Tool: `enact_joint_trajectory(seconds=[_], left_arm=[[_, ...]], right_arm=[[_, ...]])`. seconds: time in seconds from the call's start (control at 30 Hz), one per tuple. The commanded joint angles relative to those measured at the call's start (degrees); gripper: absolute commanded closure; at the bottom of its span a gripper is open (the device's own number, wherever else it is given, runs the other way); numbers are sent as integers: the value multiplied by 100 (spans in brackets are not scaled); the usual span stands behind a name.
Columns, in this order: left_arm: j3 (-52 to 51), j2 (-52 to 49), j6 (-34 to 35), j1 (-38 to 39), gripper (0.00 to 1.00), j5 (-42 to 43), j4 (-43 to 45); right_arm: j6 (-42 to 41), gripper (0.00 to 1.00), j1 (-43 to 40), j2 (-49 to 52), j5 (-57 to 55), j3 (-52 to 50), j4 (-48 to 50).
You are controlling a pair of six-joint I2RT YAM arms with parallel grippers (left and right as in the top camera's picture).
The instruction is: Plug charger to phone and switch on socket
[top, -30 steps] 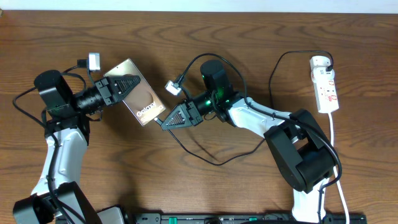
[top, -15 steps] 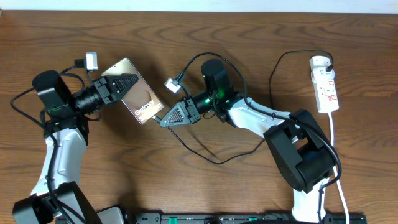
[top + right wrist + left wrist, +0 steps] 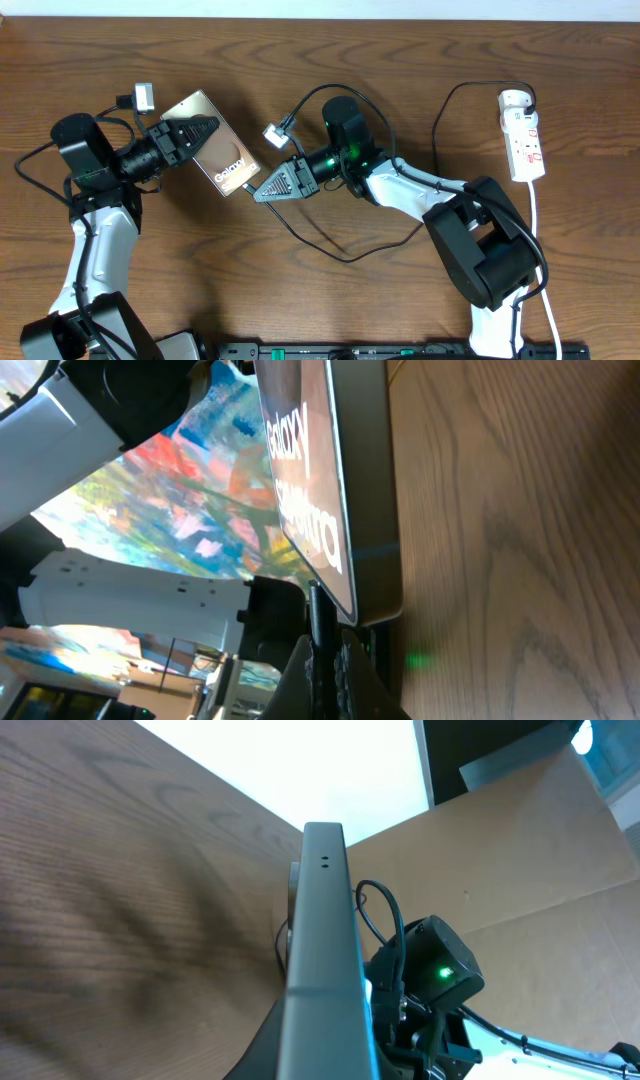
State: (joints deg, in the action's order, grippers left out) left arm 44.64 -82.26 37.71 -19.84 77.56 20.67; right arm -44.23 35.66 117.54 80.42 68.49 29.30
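The phone [image 3: 222,160], bronze-brown with white "Galaxy" lettering, is held tilted on edge above the table by my left gripper [image 3: 200,133], which is shut on its far end. Its grey side edge runs up the middle of the left wrist view [image 3: 320,970]. My right gripper [image 3: 262,190] is shut on the charger's black plug tip [image 3: 317,618] and holds it at the phone's [image 3: 320,480] lower end. The charger cable [image 3: 330,250] loops across the table. The socket [image 3: 526,140], a white power strip, lies at the far right.
A white cord [image 3: 545,290] runs from the strip down the right side. A small white camera block [image 3: 145,97] sits on the left arm and another [image 3: 275,136] on the right arm. The right arm's base [image 3: 490,255] stands at the front right.
My right gripper has moved left with the plug tip, closing on the phone's lower end. The left gripper and phone have shifted slightly left.
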Motion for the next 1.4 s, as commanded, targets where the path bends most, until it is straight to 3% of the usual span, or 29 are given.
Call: enact_joint_trajectory(seconds=[0.0, 0.63, 1.0, 1.37], left_arm=[[39, 28, 168, 96, 92, 376, -39], [39, 28, 212, 96, 93, 170, -37], [39, 28, 1117, 96, 92, -118, 892], [42, 28, 1259, 26, 93, -223, 1104]], right_arm=[[-153, 99, 83, -4, -682, 87, 175], [-400, 99, 81, -4, -1012, 87, 197], [-592, 99, 76, -4, -1357, 87, 208], [-839, 99, -83, -4, -1274, 87, 411]])
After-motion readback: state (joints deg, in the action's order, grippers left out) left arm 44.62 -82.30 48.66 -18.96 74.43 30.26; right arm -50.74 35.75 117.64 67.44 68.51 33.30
